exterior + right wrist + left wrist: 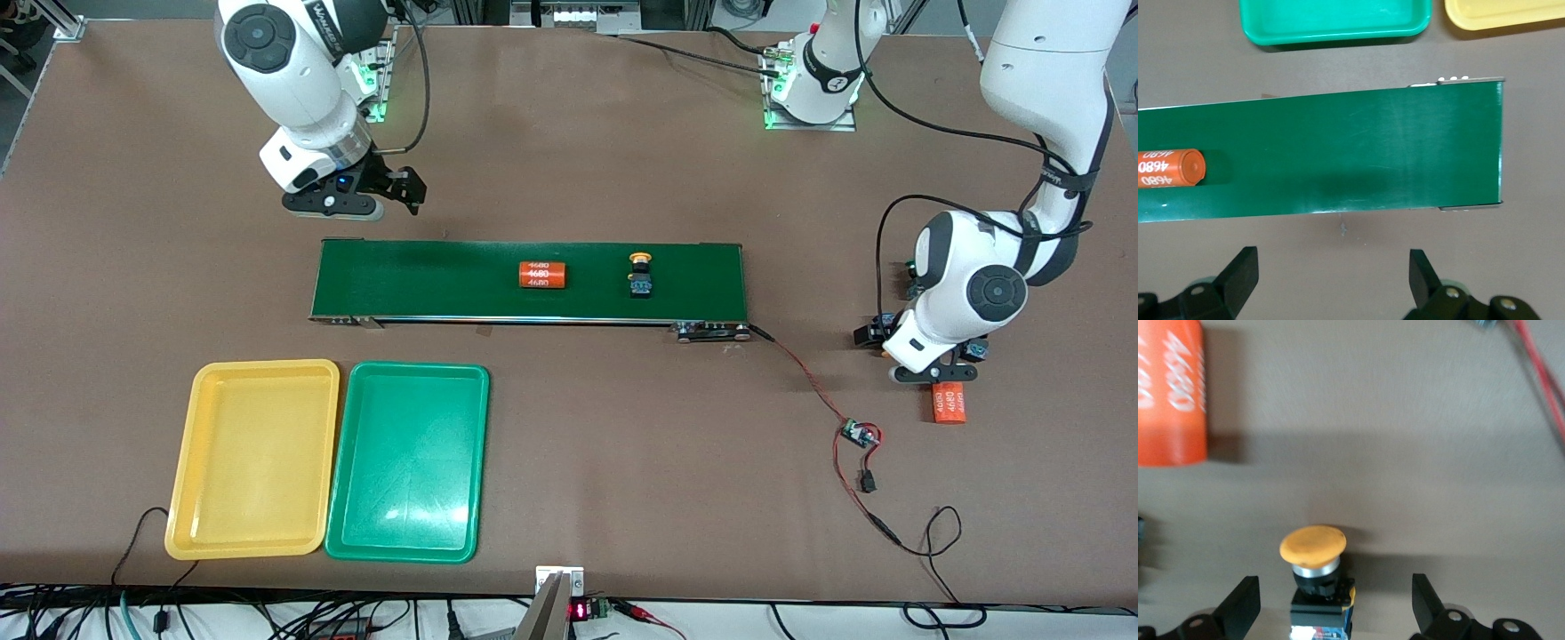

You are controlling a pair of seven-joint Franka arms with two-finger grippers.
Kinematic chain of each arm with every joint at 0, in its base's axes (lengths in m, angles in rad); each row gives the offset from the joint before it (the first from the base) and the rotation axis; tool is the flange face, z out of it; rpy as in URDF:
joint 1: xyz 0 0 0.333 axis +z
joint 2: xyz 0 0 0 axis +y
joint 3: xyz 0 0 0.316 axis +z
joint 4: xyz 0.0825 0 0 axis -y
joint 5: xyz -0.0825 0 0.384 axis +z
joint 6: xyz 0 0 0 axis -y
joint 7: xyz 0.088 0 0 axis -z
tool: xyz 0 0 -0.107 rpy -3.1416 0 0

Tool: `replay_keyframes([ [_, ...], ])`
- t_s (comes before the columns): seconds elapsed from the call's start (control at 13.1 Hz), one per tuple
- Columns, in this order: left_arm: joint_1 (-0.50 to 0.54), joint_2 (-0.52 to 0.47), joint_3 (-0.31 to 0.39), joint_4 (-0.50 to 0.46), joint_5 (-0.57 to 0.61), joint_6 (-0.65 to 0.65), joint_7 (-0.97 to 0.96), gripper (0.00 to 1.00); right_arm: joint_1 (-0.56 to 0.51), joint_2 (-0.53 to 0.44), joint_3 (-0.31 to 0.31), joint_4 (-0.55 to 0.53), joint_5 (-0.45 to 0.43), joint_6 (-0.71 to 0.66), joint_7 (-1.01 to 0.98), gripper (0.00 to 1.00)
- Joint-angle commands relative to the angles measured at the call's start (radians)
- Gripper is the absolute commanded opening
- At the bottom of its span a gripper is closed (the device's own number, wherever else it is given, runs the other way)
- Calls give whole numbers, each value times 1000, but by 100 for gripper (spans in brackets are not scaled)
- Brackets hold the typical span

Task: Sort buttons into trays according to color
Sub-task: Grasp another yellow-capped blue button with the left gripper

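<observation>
Between the spread fingers of the left gripper [1335, 603], the left wrist view shows a yellow-capped button [1315, 577] untouched on the table [569, 160]; the front view hides it beneath the arm. An orange 4680 cylinder [949, 404] lies beside it. On the conveyor belt [427, 280] rest another yellow-capped button [640, 272] and a second 4680 cylinder [542, 275]. Over the table by the belt's edge, the right gripper [1331, 280] hangs with fingers spread. Near the table's front edge sit the yellow tray [182, 471] and green tray [342, 462], with a red wire [813, 382] trailing from the belt.

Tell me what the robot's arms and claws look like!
Both arms are chunky, white and rounded, with dark grey round caps on the joints and black cables running alongside. The right gripper and left gripper are black, each with two wedge-shaped fingers.
</observation>
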Motion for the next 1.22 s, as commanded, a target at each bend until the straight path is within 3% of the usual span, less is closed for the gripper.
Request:
replay_keyframes([
  [0.0,3,19,4,-13,15,11,20,91,24,24,-7,22,1,20,16,100],
  [0.08,3,16,4,-11,15,1,18,67,24,30,-7,24,1,21,16,100],
  [0.23,3,13,2,10,15,-73,13,36,24,30,-7,25,2,21,16,100],
  [0.3,3,6,-5,30,15,-138,13,27,24,30,-7,25,2,21,16,100],
  [0.38,1,-8,-16,48,13,-200,13,23,24,31,-7,25,2,21,16,100],
  [0.69,1,-28,-192,217,-65,-485,3,22,24,31,-7,25,2,23,16,100],
  [0.91,0,-42,-326,228,-192,-507,-48,22,24,31,-7,25,1,26,14,100],
  [1.14,-13,-28,-474,219,-208,-481,-181,22,26,34,-7,25,2,37,14,100],
])
